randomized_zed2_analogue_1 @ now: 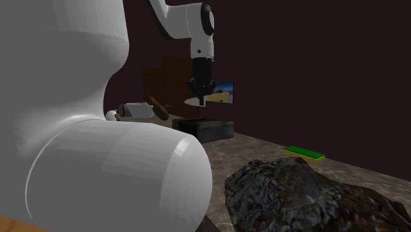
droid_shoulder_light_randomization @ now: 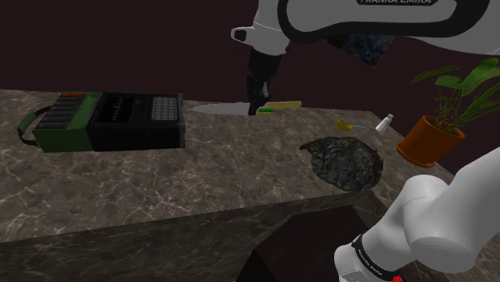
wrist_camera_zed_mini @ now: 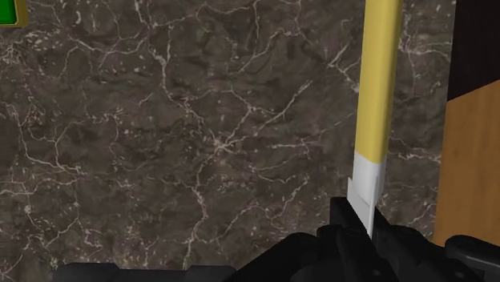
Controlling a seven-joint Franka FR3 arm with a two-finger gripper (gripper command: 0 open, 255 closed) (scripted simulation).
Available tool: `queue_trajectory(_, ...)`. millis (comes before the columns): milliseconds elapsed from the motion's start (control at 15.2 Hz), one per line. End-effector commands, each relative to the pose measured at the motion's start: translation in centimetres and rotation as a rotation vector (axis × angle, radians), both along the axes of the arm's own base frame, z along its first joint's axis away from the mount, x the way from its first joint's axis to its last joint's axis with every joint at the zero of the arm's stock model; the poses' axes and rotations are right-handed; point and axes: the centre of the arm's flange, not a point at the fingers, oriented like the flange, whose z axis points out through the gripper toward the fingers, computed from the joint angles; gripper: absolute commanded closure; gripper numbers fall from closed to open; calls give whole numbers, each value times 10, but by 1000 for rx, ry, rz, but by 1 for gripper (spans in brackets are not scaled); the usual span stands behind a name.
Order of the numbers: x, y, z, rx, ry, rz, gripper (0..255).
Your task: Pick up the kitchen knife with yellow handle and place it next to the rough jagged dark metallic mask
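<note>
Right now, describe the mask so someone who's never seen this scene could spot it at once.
Start at the dark marble counter and go to the end toward the orange plant pot, on the shoulder view's right. The mask lies on the surface there. It is a rough, jagged, dark lump, unlike the boxy black-and-green cassette player at the other end.

Knife [wrist_camera_zed_mini: 377,88] held over a marble counter [wrist_camera_zed_mini: 184,144]

The black gripper [wrist_camera_zed_mini: 364,232] clasped the knife at its pale blade end, and the yellow handle ran straight away from the fingers. Under it lay the dark brown counter with thin white veins. A green corner of some object [wrist_camera_zed_mini: 8,11] showed well apart from the knife, and a brown wooden surface [wrist_camera_zed_mini: 473,176] lay past the counter's edge, near the handle.
</note>
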Motion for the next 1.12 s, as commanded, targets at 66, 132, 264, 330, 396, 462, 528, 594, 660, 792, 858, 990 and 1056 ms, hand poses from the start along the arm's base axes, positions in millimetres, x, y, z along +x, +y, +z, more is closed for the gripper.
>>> queue_trajectory(66,-12,-37,-1,0,0,1,255)
queue_trajectory(132,-16,-50,-1,0,0,1,255)
queue_trajectory(264,-23,-75,-1,0,0,1,255)
queue_trajectory(330,-28,-92,-1,0,0,1,255)
queue_trajectory(396,-28,-92,-6,0,0,1,255)
queue_trajectory(462,-28,-92,-12,0,0,1,255)
queue_trajectory(528,-28,-92,-17,0,0,1,255)
queue_trajectory(594,-28,-92,-22,0,0,1,255)
queue_trajectory(660,-28,-92,-27,0,0,1,255)
queue_trajectory(792,-28,-92,-38,0,0,1,255)
queue_trajectory(858,-28,-92,-43,0,0,1,255)
queue_trajectory(990,-28,-92,-54,0,0,1,255)
queue_trajectory(1056,-28,-92,-59,0,0,1,255)
